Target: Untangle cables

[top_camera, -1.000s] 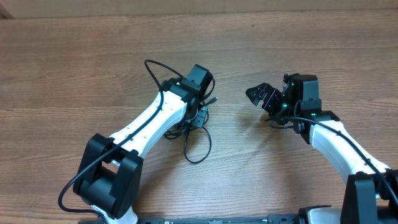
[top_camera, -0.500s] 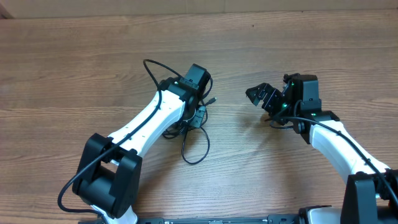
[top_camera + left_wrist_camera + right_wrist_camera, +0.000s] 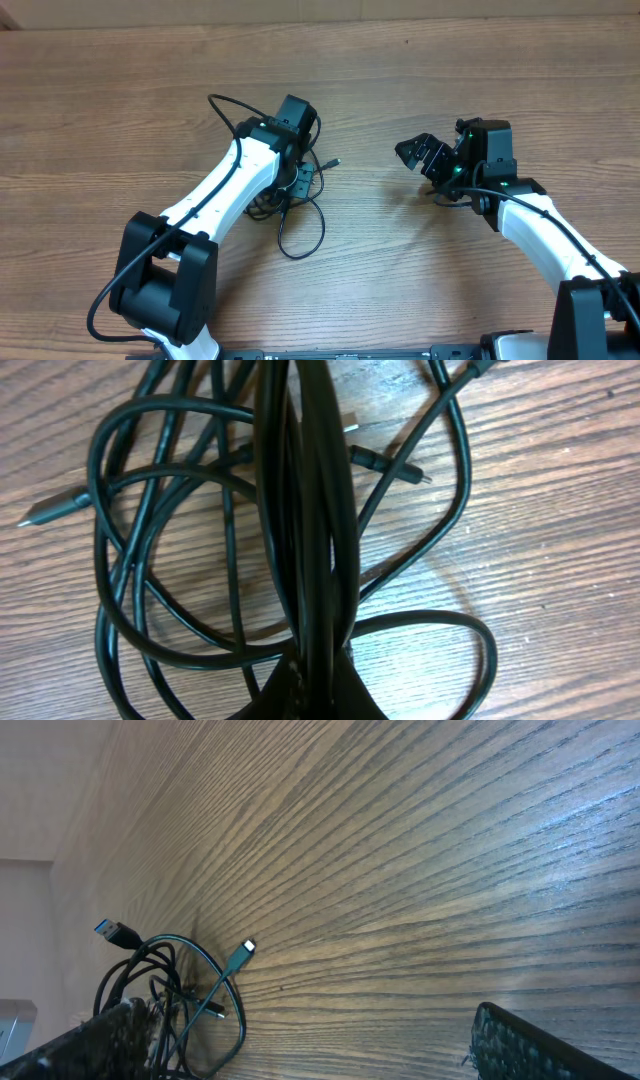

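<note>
Overhead shows the left gripper [image 3: 300, 180] has shifted left and a little away from the right arm over the last second, and the cables [image 3: 290, 205] have gone with it: the trailing loop [image 3: 300, 240] and the loose plug [image 3: 335, 162] both sit further left on the table [image 3: 500, 60] than they did. Its jaws, after a brief loosening, are pinched fully together again. The left wrist view shows the closed fingers at the bottom edge and cable strands as a dark strip running up from them through the middle of the knot, with strands looping on either side, so it appears to have a strand clamped, though exactly which one cannot be told. The right gripper [image 3: 422, 155] has not moved; it hangs well apart from the bundle with its jaws spread wide and nothing in them. The bundle has been dragged as one lump rather than pulled apart, so no separation has begun, and the spare hand probably needs to pin one cord.
</note>
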